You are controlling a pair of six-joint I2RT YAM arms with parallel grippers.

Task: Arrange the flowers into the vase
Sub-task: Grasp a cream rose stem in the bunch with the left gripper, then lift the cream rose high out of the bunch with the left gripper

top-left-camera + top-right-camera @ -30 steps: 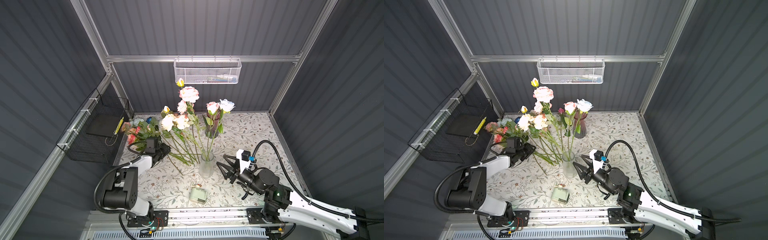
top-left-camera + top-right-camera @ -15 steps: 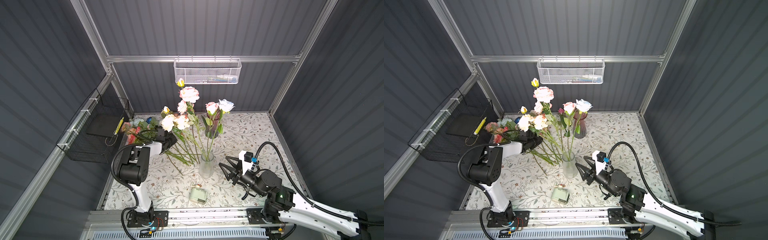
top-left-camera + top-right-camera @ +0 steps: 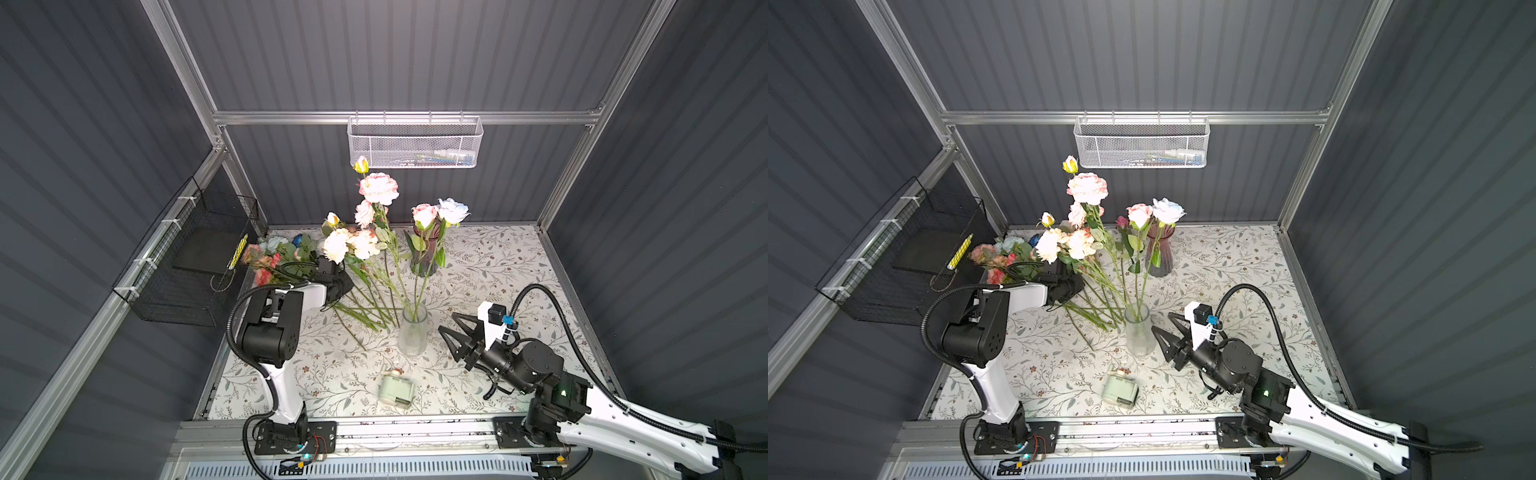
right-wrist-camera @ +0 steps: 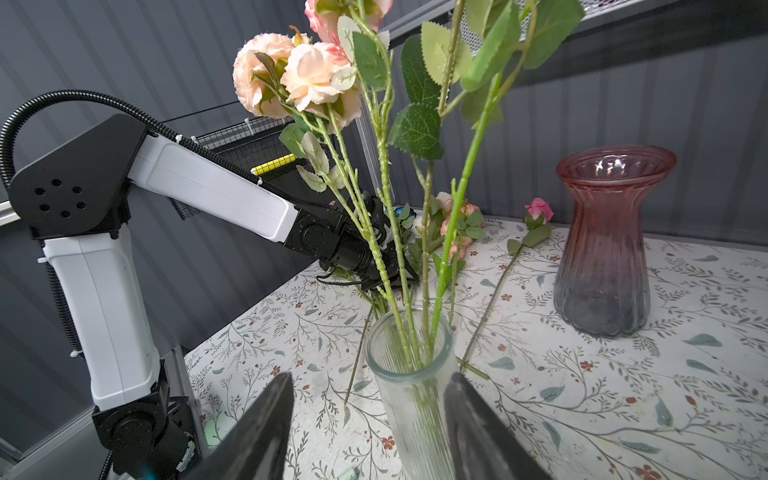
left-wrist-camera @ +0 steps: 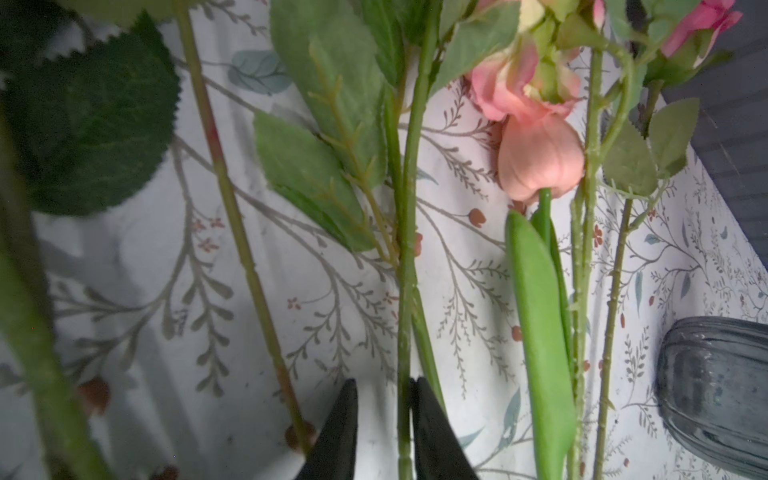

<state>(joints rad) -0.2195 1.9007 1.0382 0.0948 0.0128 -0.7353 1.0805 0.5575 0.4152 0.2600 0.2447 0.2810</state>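
A clear glass vase [image 3: 412, 336] [image 3: 1139, 336] [image 4: 409, 399] stands mid-table and holds several flowers [image 3: 378, 188] [image 3: 1087, 188] [image 4: 307, 79]. More flowers [image 3: 266, 253] [image 3: 992, 257] lie at the back left, their stems [image 3: 361, 316] fanned over the cloth. My left gripper [image 3: 341, 286] [image 3: 1069, 286] [image 5: 383, 380] is down among these stems. Its jaws stand narrowly apart around one green stem [image 5: 405, 291]; the stem touches one finger and a gap shows to the other. My right gripper [image 3: 446, 322] [image 3: 1161, 321] [image 4: 370, 376] is open and empty, just right of the clear vase.
An empty pink-to-grey glass vase [image 3: 426, 257] [image 3: 1159, 257] [image 4: 602, 266] [image 5: 715, 395] stands behind the clear one. A small pale green box [image 3: 397, 390] lies near the front edge. A black wire basket [image 3: 195, 266] hangs on the left wall, a white mesh basket [image 3: 413, 143] on the back wall.
My left arm's elbow has risen and its gripper has slid back and right into the stems, with the jaws narrowing. The right gripper has barely moved.
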